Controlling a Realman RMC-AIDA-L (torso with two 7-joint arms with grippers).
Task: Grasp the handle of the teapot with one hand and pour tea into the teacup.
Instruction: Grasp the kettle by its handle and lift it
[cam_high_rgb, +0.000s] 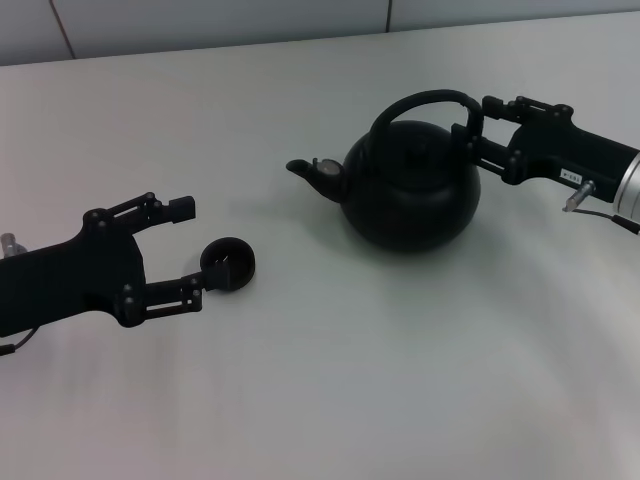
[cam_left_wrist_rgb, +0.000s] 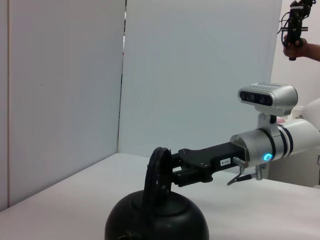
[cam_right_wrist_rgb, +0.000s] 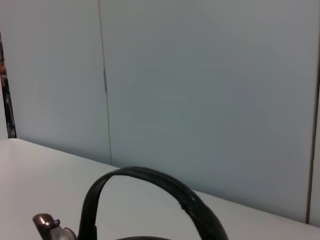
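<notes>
While teapot (cam_high_rgb: 410, 190) sits upright on table (cam_high_rgb: 400, 380), right of centre, spout toward left, pouring not yet begun; lift, carry and tilt all remaining. Grasp stage judged under way: right gripper (cam_high_rgb: 470, 135) at right-hand side of handle (cam_high_rgb: 425, 100), fingers either side of hoop, still closing on it, hold not yet made. Left wrist view agrees on placement. Teacup (cam_high_rgb: 228, 264) at near left, well apart from teapot, upright. Left gripper (cam_high_rgb: 190, 245) wide open, near finger high above teacup, holding nothing.
</notes>
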